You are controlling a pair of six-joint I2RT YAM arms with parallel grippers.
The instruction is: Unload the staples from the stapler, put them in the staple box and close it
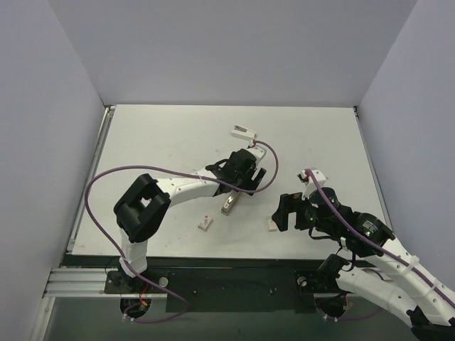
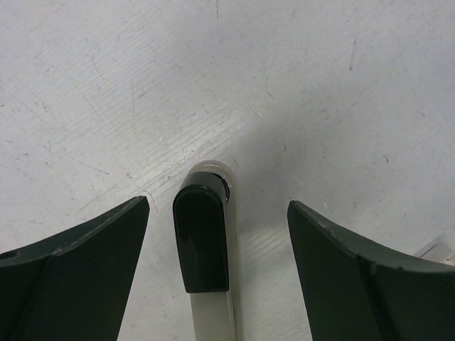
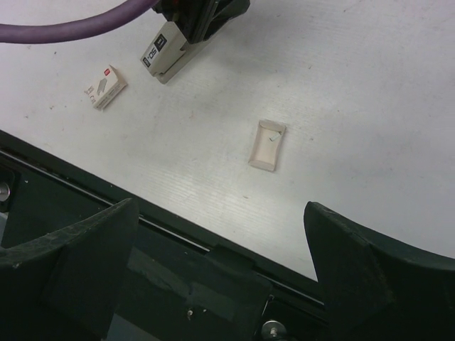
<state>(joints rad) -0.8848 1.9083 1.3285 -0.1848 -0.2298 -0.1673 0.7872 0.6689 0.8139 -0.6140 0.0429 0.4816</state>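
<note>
Stapler (image 3: 170, 51): cream body, glossy black top, white label with dark print.
Staple box (image 3: 104, 87): white, small red mark.
Small open box (image 3: 267, 145): plain cream.
Tabletop (image 3: 370, 85): white, fine grey scratches.
Cable (image 3: 71, 28): purple.
Left hand (image 2: 217, 206): dark green-black fingers.
Right hand (image 3: 220, 213): same dark green-black.
Arms (image 1: 185, 186): white links, black joints.
Walls (image 1: 227, 50): pale grey-lilac.

Overhead view, close wrist views, stapler (image 1: 229, 205) shared

White-and-black left arm (image 1: 185, 187): forearm extended toward 2 o'clock, dark two-finger left gripper (image 1: 234, 186) angled downward, jaws spread wide. White-and-black right arm (image 1: 384, 273): forearm directed toward 10 o'clock, dark right gripper (image 1: 284, 213) likewise spread wide.
</note>
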